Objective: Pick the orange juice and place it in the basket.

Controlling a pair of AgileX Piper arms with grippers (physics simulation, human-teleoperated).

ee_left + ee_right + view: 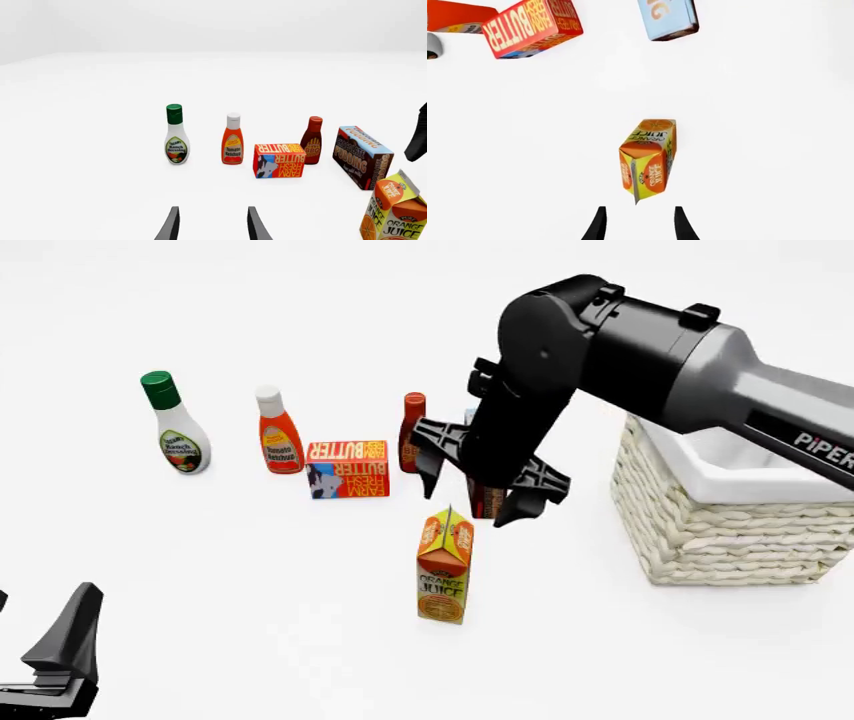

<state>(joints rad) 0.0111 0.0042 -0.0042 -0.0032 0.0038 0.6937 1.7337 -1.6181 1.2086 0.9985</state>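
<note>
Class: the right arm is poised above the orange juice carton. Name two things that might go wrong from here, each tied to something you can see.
1. The juice carton is tall, narrow and free-standing; an off-centre descent of the open right gripper might tip it.
2. The pudding box and BBQ bottle stand just behind the gripper, so its fingers may clip them.
3. The basket has a high rim; a low carry might catch it.

Orange-and-yellow orange juice [445,570] carton; cream woven basket [707,525] with white lining; white ranch bottle [175,425], green cap; orange ketchup bottle [278,435], white cap; red-orange butter box [347,468]; white table [200,590]
</note>
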